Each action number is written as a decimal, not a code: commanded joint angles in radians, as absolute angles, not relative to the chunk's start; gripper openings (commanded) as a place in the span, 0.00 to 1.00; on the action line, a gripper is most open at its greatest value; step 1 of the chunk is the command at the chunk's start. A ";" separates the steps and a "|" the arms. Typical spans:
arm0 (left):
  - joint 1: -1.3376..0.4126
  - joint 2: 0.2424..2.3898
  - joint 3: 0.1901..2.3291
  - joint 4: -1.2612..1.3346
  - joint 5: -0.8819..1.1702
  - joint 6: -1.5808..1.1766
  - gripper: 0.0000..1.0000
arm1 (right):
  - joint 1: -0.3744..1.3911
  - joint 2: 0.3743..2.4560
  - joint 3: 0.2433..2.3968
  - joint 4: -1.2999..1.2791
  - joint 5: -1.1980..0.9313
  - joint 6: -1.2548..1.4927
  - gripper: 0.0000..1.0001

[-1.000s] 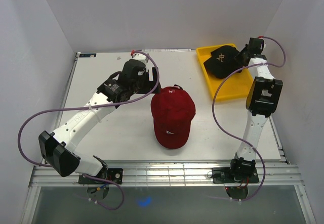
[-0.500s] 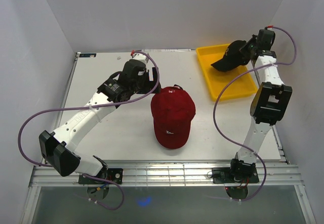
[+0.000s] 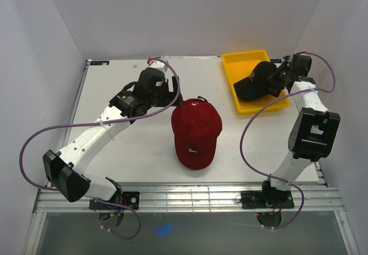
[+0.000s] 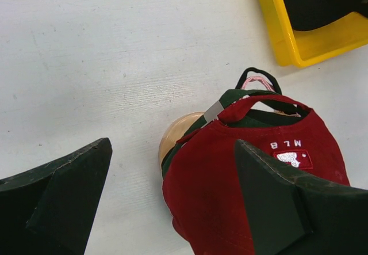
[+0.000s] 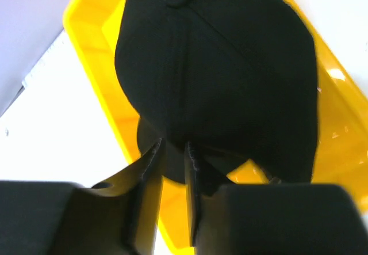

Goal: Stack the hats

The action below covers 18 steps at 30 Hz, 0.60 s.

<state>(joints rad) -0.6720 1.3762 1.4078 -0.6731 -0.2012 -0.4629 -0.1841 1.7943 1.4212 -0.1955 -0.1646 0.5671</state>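
Black cap (image 3: 255,80) hung tilted over the yellow tray (image 3: 244,57) at the far right of the table (image 3: 144,157). It was clamped at its rear edge by the right gripper (image 3: 277,77). In the right wrist view, the jaws stood nearly closed, with a fold of the black fabric pinched between them. Whether the cap touched the tray floor could not be told.

Red cap (image 3: 196,134) sat at the table centre, brim toward the arm bases. In the left wrist view, it lay on top of a green cap (image 4: 230,96), with a wooden stand (image 4: 175,133) showing beneath both.

Left gripper (image 3: 172,91) hovered just behind the red cap. Its jaws were spread fully apart and held nothing.
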 commanded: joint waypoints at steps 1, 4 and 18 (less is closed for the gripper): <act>-0.675 1.325 1.402 -0.667 -0.199 -0.471 0.98 | -0.187 1.697 1.344 -0.172 -0.184 0.542 0.38; -0.675 1.321 1.396 -0.666 -0.196 -0.469 0.98 | -0.187 1.638 1.319 -0.181 -0.152 0.531 0.59; -0.673 1.313 1.399 -0.669 -0.195 -0.453 0.98 | -0.215 1.911 1.716 -0.325 0.012 0.512 0.71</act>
